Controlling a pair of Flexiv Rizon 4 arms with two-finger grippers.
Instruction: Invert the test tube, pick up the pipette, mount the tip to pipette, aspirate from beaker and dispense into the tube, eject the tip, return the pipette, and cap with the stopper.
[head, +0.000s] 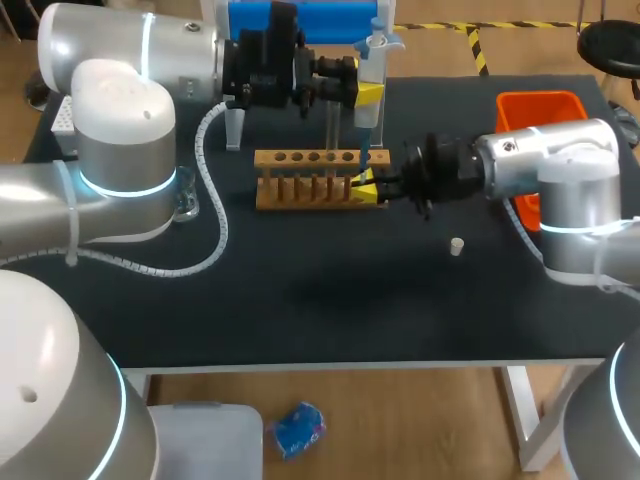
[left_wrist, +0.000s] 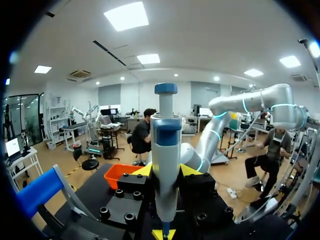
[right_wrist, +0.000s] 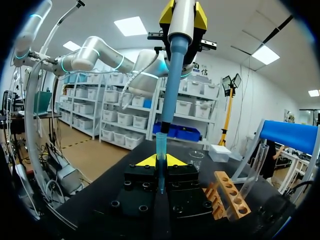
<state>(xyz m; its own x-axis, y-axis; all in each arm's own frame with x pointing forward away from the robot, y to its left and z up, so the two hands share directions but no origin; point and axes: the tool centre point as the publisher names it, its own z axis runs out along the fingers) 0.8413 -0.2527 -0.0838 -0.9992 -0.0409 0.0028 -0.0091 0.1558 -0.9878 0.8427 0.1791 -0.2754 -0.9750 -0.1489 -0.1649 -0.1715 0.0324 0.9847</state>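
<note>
My left gripper (head: 368, 100) is shut on the white and blue pipette (head: 371, 62), held upright above the right end of the wooden rack (head: 300, 180). In the left wrist view the pipette (left_wrist: 166, 150) stands between the yellow fingers, blue plunger on top. Its blue lower end points down between the fingers of my right gripper (right_wrist: 160, 162). That right gripper (head: 368, 188) sits at the rack's right end, shut on a thin blue pipette tip (right_wrist: 160, 180). The pipette's end looks to be at or inside the tip's mouth. A small white stopper (head: 456, 246) lies on the mat in front of the right arm.
A test tube (head: 330, 130) stands in the rack (right_wrist: 227, 192). A glass beaker (right_wrist: 196, 159) sits beyond the right gripper. An orange bin (head: 540, 105) is at the back right, and a blue pipette stand (head: 300, 20) is at the back.
</note>
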